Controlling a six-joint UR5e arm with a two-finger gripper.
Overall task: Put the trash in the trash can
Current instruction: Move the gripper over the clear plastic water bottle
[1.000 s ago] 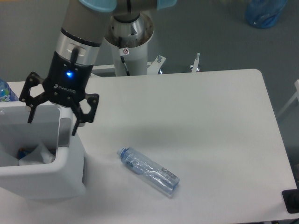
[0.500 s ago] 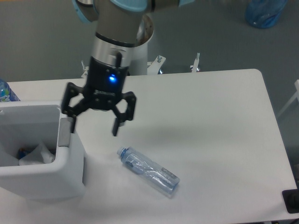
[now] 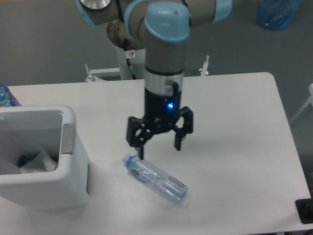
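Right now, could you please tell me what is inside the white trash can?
Inside the trash can lies a crumpled white paper wad, with something small and dark blue beside it. The near wall hides the bin's floor, so anything lower cannot be seen.

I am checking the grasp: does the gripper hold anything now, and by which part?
Nothing is held. The gripper is open above the table, and the plastic bottle lies untouched below it.

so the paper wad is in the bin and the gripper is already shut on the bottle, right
Not quite. The camera view shows the gripper open and above the bottle, which lies free on the table. The paper wad is indeed in the bin.
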